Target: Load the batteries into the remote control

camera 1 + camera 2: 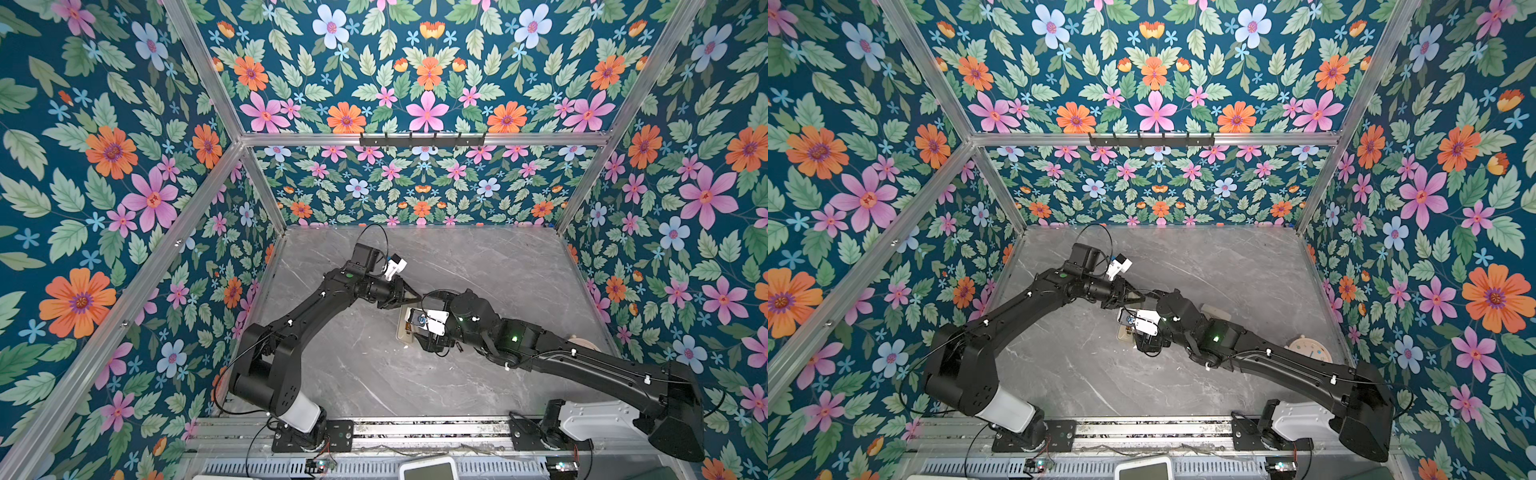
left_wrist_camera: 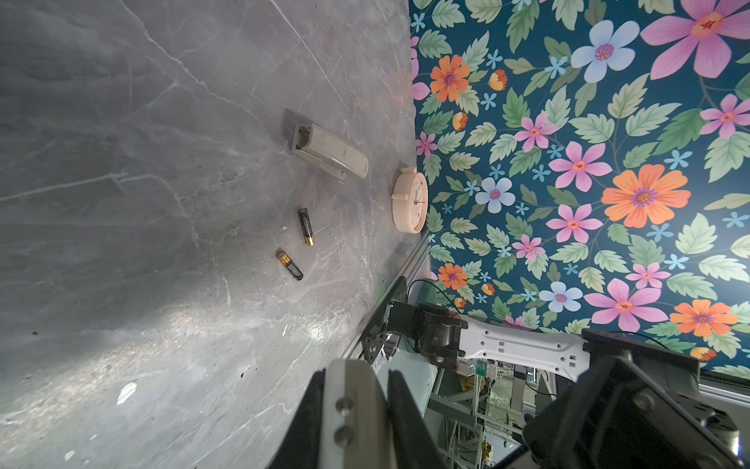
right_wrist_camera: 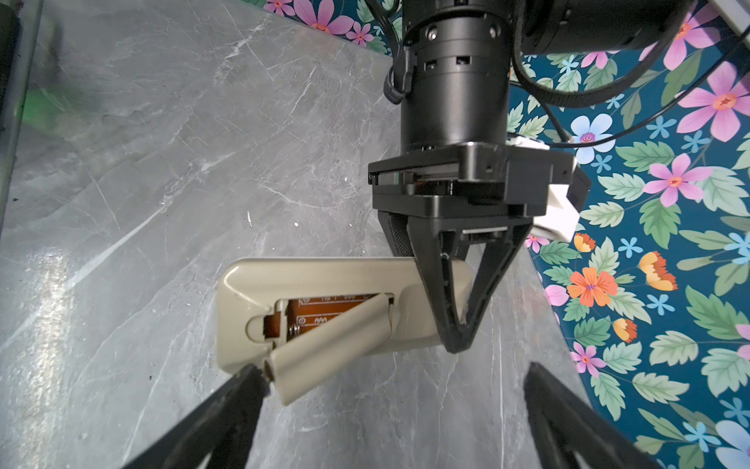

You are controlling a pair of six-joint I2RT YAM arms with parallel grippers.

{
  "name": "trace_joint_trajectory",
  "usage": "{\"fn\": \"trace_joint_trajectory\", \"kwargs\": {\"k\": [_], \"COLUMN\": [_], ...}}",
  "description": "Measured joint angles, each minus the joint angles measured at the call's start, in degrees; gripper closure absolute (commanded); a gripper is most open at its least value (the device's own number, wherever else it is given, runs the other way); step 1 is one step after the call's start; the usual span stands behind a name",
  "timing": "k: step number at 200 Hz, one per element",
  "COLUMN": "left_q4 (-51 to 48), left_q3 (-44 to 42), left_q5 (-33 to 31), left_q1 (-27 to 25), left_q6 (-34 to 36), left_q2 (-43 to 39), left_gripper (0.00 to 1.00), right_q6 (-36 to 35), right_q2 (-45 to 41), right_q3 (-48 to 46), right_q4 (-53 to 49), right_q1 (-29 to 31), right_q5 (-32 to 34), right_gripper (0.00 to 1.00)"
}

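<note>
Near the right edge of the grey marble-patterned bench sits a round cream clock. Left of it the two thin dark batteries with gold-brown bands lie flat on the bench, apart from each other and at different angles. At the middle, the right gripper stands wide apart, one fingertip touching the end of the small beige cover plate, which sits askew across the open battery bay. The slim rectangular beige remote control is held with its back up, its long axis running roughly near to far, bay end nearer. The left gripper holds the remote's far end. A cream stepped block lies farther right.
</note>
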Motion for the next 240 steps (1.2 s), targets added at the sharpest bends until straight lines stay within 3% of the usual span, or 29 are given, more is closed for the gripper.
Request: {"fn": "trace_joint_trajectory", "kwargs": {"k": [240], "left_q4": [8.2], "left_q3": [-3.2], "left_q5": [0.7], "left_q1": [0.9], "left_q6": [-7.3], "left_q2": [-1.0], "left_gripper": [1.00], "right_q6": [0.7], "right_q2": [0.9], "right_q3": [1.4], "right_q4": [0.1], "right_q1": [-0.1], "right_q5": [0.9], "right_gripper": [0.01]}}
